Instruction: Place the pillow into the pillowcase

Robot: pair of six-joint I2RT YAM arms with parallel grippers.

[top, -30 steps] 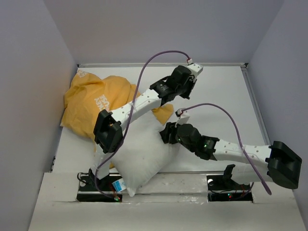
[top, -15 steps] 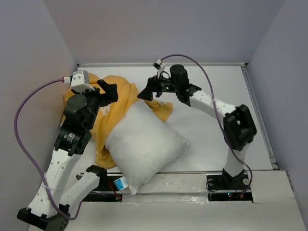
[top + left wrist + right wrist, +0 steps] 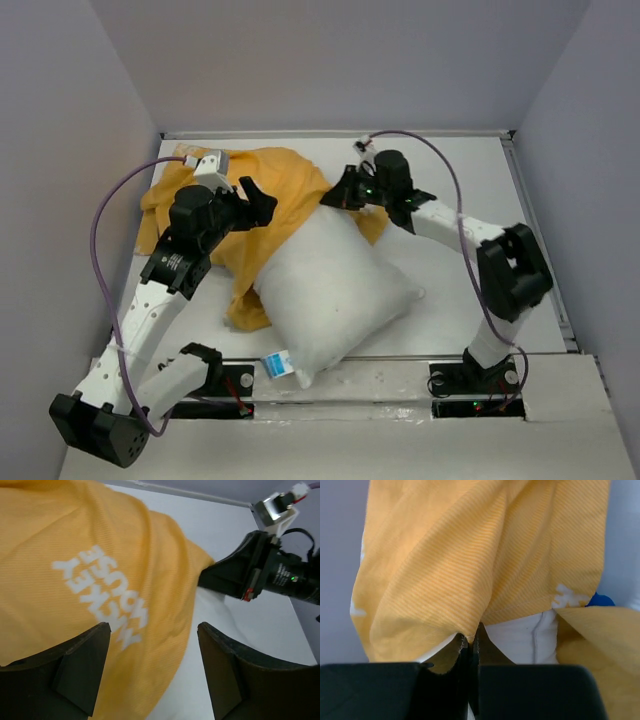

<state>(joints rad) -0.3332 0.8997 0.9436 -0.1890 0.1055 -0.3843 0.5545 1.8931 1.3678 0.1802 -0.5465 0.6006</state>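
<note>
Since half a second ago my right claw (image 3: 337, 195) has slid right along the far part of the worktop (image 3: 480, 170), taking the hem of the pillowcase (image 3: 270, 180) with it. It is now clenched on that orange hem; in the right wrist view the fingertips of this claw (image 3: 471, 642) meet on a fold of cloth. My left claw (image 3: 255, 200) has also drifted right, toward the middle. It is released, and in the left wrist view the claw (image 3: 152, 627) stands with its fingers spread wide above the pillowcase (image 3: 75, 555) and its white lettering (image 3: 102, 580), gripping nothing.

The pillow (image 3: 335, 290) has shifted right too, and its blue-and-white tag (image 3: 278, 365) (at the near corner) now sits nearer the middle of the near edge.

The pillowcase (image 3: 470, 555) lies bunched toward the far left corner. The far end of the pillow (image 3: 520, 635) shows just below the lifted hem. Most of the pillow lies outside the pillowcase, bare on the worktop.
</note>
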